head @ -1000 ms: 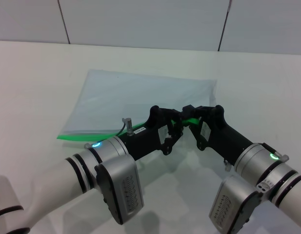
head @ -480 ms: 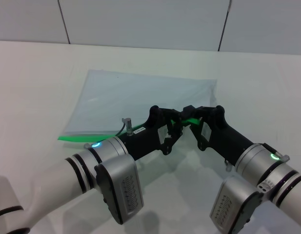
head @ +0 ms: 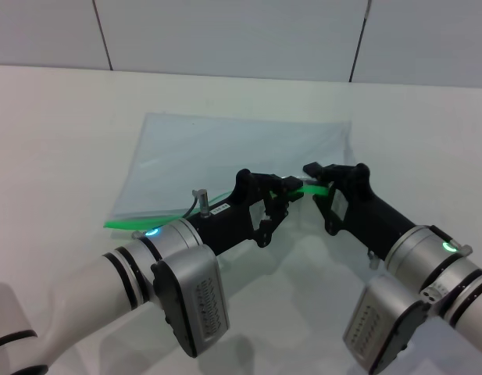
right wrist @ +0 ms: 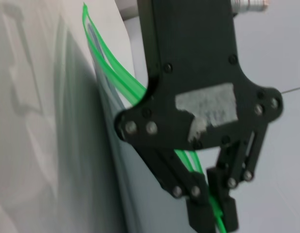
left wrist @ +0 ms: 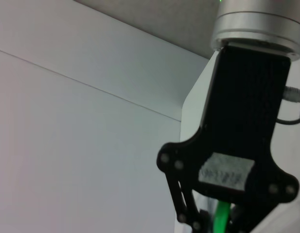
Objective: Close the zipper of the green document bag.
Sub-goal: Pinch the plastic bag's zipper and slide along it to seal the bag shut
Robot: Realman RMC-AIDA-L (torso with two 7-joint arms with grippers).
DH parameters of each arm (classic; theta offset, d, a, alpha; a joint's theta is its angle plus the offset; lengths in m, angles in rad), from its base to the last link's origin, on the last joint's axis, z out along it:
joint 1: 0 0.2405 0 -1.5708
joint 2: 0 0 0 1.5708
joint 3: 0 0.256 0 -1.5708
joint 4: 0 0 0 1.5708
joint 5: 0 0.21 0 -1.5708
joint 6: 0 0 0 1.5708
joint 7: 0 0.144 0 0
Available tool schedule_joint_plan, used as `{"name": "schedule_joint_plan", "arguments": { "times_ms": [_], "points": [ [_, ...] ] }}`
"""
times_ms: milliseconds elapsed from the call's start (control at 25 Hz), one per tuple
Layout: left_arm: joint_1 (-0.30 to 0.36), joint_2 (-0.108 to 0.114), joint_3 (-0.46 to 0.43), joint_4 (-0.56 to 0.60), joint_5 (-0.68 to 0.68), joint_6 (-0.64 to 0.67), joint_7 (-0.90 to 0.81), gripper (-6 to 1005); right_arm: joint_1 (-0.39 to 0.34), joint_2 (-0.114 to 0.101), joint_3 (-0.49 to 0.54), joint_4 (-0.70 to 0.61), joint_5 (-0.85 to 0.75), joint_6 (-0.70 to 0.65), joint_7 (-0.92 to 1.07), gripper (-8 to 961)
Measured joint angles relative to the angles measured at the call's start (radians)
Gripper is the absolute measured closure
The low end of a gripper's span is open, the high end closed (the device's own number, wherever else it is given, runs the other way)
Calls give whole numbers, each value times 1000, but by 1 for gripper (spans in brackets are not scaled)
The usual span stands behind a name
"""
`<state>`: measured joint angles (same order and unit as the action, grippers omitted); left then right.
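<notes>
Both grippers pinch the zipper [head: 225, 200] of the green document bag [head: 225, 152]; left gripper [head: 286, 187], right gripper [head: 312, 176].

The near edge of the green document bag [head: 225, 152] is crowded: the left gripper [head: 281, 197] and the right gripper [head: 312, 178] are set close together on the zipper [head: 158, 218], with only a narrow gap left between them. Approach from the front is blocked by both forearms. Bare table [head: 61, 133] is left on both sides of the bag and behind it, up to the back wall [head: 225, 35].
</notes>
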<state>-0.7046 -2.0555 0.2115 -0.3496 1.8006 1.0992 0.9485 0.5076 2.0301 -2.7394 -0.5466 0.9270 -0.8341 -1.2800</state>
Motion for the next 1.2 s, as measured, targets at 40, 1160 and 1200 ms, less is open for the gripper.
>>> {"name": "schedule_joint_plan", "arguments": {
  "times_ms": [40,1160,1200],
  "points": [
    [0,0,0,0,-1,0,0,920,0,0,1,6,1,-7,3,906],
    [50,2,-60,4,-6,9,3,920,-38,-3,104,156,6,-120,166,905],
    [53,3,-65,5,-6,10,3,920,-40,-3,112,159,6,-121,167,905]
  ]
}}
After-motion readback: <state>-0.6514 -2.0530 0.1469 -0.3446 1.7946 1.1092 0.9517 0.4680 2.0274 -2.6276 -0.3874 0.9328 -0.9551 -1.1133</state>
